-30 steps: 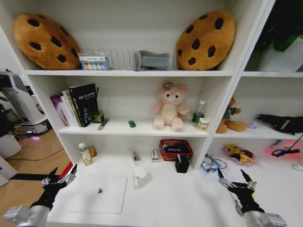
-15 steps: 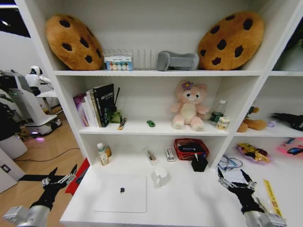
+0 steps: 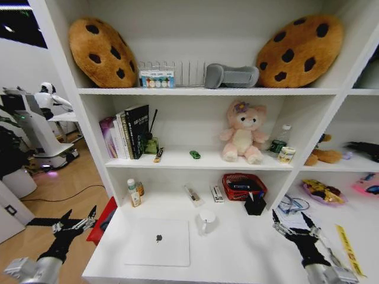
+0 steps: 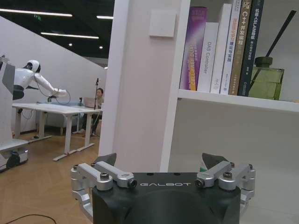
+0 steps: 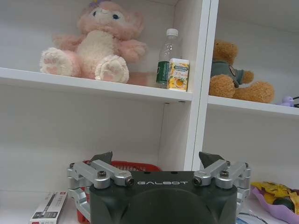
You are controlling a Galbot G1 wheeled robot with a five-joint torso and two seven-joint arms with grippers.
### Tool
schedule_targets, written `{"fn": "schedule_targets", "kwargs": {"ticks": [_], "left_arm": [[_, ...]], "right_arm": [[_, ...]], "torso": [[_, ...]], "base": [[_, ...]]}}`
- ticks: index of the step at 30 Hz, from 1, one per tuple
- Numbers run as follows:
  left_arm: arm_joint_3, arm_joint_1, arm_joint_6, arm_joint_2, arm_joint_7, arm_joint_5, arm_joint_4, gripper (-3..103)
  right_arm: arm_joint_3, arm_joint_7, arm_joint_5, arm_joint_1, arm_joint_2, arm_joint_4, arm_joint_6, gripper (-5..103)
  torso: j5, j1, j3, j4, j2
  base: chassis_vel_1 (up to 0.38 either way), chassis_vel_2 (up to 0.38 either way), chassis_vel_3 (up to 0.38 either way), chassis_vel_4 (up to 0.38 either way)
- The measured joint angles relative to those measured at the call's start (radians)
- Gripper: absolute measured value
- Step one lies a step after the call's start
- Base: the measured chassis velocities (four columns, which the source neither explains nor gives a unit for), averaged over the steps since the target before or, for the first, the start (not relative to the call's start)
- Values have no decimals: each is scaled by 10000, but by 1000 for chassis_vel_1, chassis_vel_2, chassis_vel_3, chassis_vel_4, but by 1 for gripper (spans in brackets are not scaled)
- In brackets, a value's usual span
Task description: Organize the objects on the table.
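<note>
Still, neither arm is at work: the left gripper (image 3: 76, 223) hangs off the table's (image 3: 237, 254) left edge, the right gripper (image 3: 294, 227) over its right part, both spread wide and empty. A careless reach could tip the white mug (image 3: 206, 220) just right of the one laptop (image 3: 159, 249). One green toy car (image 3: 195, 154), perhaps one pen (image 3: 159, 155), sit on the shelf.

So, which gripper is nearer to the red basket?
The right gripper: it hovers open over the table, just right of the red basket. The left gripper is open too, far off, beyond the table's left edge.
</note>
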Motion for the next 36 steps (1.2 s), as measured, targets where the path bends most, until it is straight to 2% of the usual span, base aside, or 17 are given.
{"fn": "schedule_targets", "kwargs": {"ticks": [12, 15, 18, 19, 22, 23, 35, 36], "left_arm": [[0, 0, 0, 0, 0, 0, 0, 100], [0, 0, 0, 0, 0, 0, -1, 100], [1, 0, 0, 0, 0, 0, 0, 100], [1, 0, 0, 0, 1, 0, -1, 100], [1, 0, 1, 0, 1, 0, 0, 100], [0, 0, 0, 0, 1, 0, 0, 100], [1, 0, 0, 0, 1, 0, 0, 100], [1, 0, 0, 0, 1, 0, 0, 100]], "right_arm": [[0, 0, 0, 1, 0, 1, 0, 100], [0, 0, 0, 1, 0, 0, 0, 100], [0, 1, 0, 0, 0, 0, 0, 100], [0, 2, 0, 0, 0, -1, 0, 100], [0, 0, 0, 0, 0, 0, 1, 100], [-1, -1, 0, 0, 0, 0, 0, 100], [-1, 0, 0, 0, 0, 0, 0, 100], [-1, 0, 0, -1, 0, 0, 1, 100]], "torso": [[-6, 1, -1, 2, 0], [3, 0, -1, 0, 0], [-9, 1, -1, 1, 0], [5, -2, -1, -3, 1], [-13, -4, -3, 1, 2], [2, -4, -2, 0, 2], [-6, -1, 0, 0, 1], [3, -1, -1, -1, 1]], "base": [[100, -81, -99, 86], [213, -162, -203, 198], [216, -232, -221, 207], [221, -217, -249, 222], [247, -231, -238, 257], [250, -235, -248, 271], [225, -229, -230, 215], [233, -240, -239, 219]]}}
